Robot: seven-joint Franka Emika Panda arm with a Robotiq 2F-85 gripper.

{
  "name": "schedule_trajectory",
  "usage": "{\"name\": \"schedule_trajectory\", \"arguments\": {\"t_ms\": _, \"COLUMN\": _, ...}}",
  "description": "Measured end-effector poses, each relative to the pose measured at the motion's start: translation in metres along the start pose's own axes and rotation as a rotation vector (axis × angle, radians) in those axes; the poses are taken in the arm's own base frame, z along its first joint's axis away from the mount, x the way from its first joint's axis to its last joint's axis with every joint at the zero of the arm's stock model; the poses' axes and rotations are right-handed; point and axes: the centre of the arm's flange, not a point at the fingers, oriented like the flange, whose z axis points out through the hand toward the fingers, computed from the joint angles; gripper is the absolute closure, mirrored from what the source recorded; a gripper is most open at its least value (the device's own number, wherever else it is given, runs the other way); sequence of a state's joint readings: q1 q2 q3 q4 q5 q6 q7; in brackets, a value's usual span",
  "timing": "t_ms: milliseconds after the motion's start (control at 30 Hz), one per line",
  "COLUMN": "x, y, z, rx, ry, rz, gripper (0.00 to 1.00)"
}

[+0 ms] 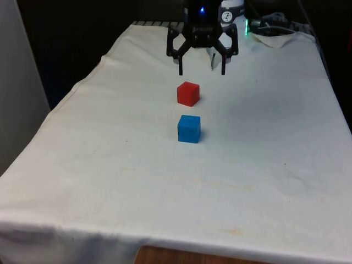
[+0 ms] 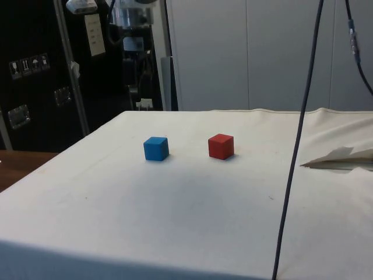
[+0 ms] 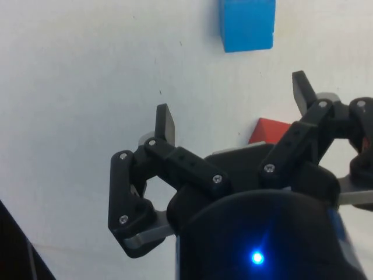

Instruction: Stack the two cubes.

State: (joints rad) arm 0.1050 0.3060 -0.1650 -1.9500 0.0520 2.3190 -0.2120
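Observation:
A red cube rests on the white cloth, with a blue cube just in front of it, a small gap between them. In the side view the blue cube and red cube sit side by side. My gripper hangs open above the cloth, a little in front of the red cube, with nothing between its fingers. In the wrist view the spread fingers frame the red cube, partly hidden by the gripper body, and the blue cube lies beyond it.
Crumpled white cloth or paper lies at the far end on the front view's right. A dark cable hangs across the side view. The table's edges drop off on both sides.

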Motion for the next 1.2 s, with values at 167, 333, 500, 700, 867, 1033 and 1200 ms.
{"name": "schedule_trajectory", "arguments": {"t_ms": 167, "x": -0.001, "y": -0.001, "z": 0.000, "rx": 0.001, "ry": -0.001, "rz": -0.001, "gripper": 0.00}}
{"name": "schedule_trajectory", "arguments": {"t_ms": 333, "x": -0.002, "y": 0.002, "z": 0.002, "rx": 0.000, "ry": -0.004, "rz": 0.003, "gripper": 0.00}}
{"name": "schedule_trajectory", "arguments": {"t_ms": 500, "x": -0.003, "y": 0.009, "z": 0.002, "rx": -0.006, "ry": -0.005, "rz": 0.013, "gripper": 0.00}}
{"name": "schedule_trajectory", "arguments": {"t_ms": 700, "x": -0.004, "y": 0.018, "z": 0.009, "rx": -0.012, "ry": -0.015, "rz": 0.028, "gripper": 0.00}}
{"name": "schedule_trajectory", "arguments": {"t_ms": 867, "x": -0.004, "y": 0.025, "z": 0.022, "rx": -0.019, "ry": -0.018, "rz": 0.052, "gripper": 0.00}}
{"name": "schedule_trajectory", "arguments": {"t_ms": 1033, "x": -0.003, "y": 0.029, "z": 0.032, "rx": -0.020, "ry": -0.020, "rz": 0.070, "gripper": 0.00}}
{"name": "schedule_trajectory", "arguments": {"t_ms": 1200, "x": -0.004, "y": 0.031, "z": 0.040, "rx": -0.022, "ry": -0.029, "rz": 0.085, "gripper": 0.00}}
